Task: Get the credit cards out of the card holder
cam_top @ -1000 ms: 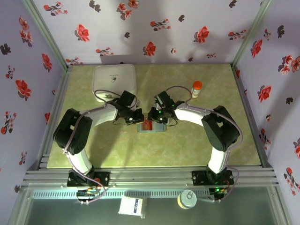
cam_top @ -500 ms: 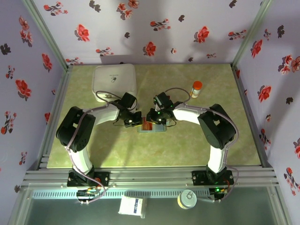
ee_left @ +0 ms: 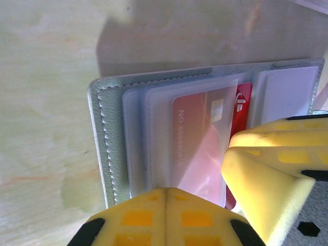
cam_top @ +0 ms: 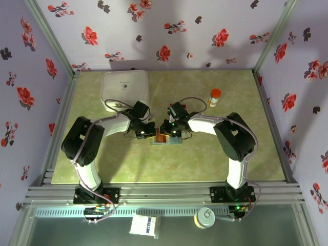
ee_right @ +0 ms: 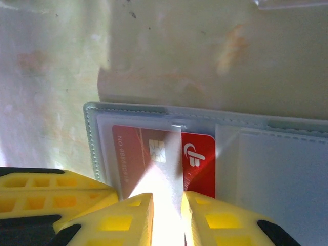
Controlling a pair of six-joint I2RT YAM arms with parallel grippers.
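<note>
- So, card holder lies open, red card poking out of its sleeve
- left gripper squeezed shut at the holder's edge
- right gripper barely apart, tips on that card

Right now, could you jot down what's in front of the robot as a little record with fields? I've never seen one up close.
card holder: lying open, clear sleeves showing
red card: inside a clear sleeve, one end poking out
left gripper: shut, at the holder's edge
right gripper: fingers either side of the sleeve's edge; whether it grips is unclear
white box: beyond the left arm
orange-capped bottle: beyond the right arm, upright
</note>
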